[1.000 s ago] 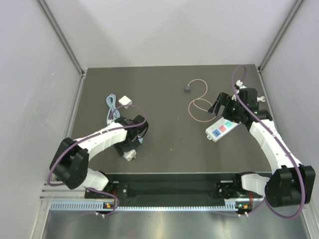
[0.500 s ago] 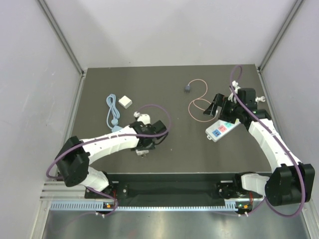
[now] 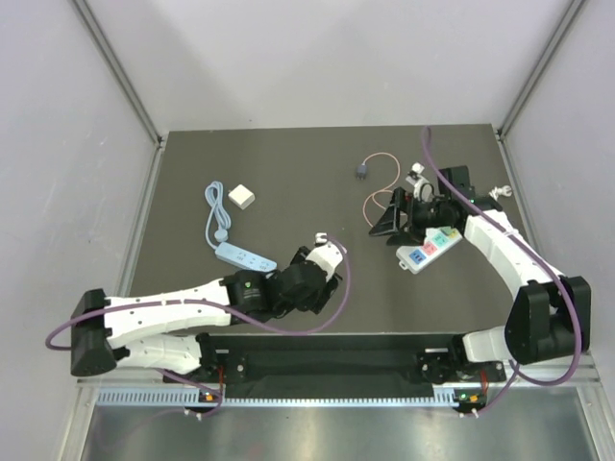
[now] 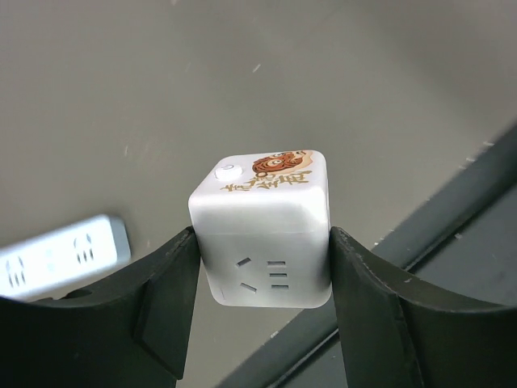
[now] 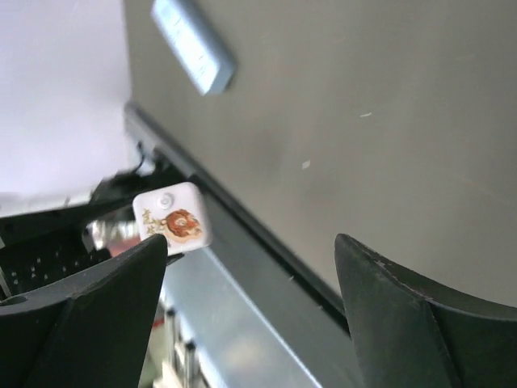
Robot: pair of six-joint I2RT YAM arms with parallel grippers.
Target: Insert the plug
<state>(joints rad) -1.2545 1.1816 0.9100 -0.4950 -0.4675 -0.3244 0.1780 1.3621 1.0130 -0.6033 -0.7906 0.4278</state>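
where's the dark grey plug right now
In the top view the dark grey plug lies free on the far half of the table, right of centre, beyond the right gripper, with its pink cable looping back toward that gripper.

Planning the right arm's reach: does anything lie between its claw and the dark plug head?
Yes. Between the right claw and the plug head lie only loops of the plug's own pink cable.
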